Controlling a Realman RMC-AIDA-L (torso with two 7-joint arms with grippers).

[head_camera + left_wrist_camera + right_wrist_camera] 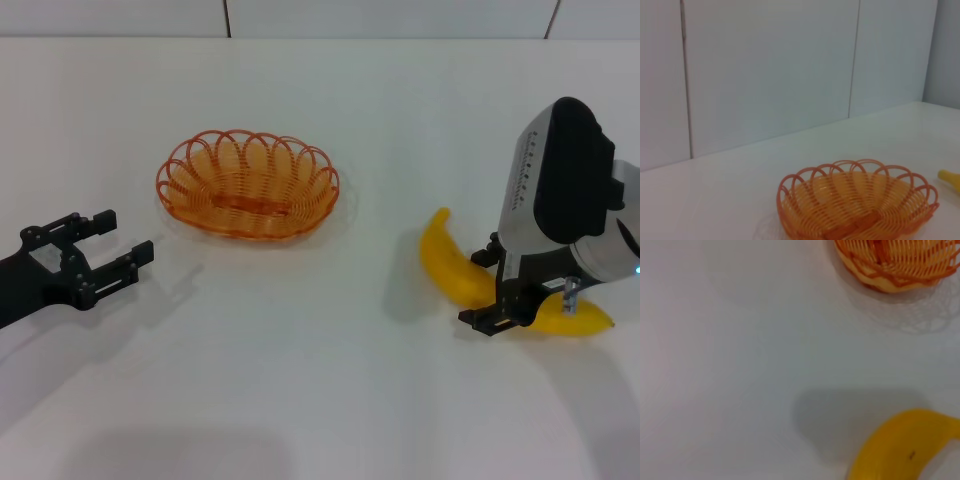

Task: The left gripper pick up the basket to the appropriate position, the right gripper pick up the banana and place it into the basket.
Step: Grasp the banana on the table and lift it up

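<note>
Right end effector point(497, 288) straddles the banana point(455, 268); left end effector point(112, 243), spread, near the basket point(247, 184)

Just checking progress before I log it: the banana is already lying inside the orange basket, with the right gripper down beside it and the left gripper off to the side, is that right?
Not quite. In the head view the banana lies on the table, well apart from the empty basket. The rest holds: the right gripper is down at the banana and the left gripper, open, sits off to the side.
</note>
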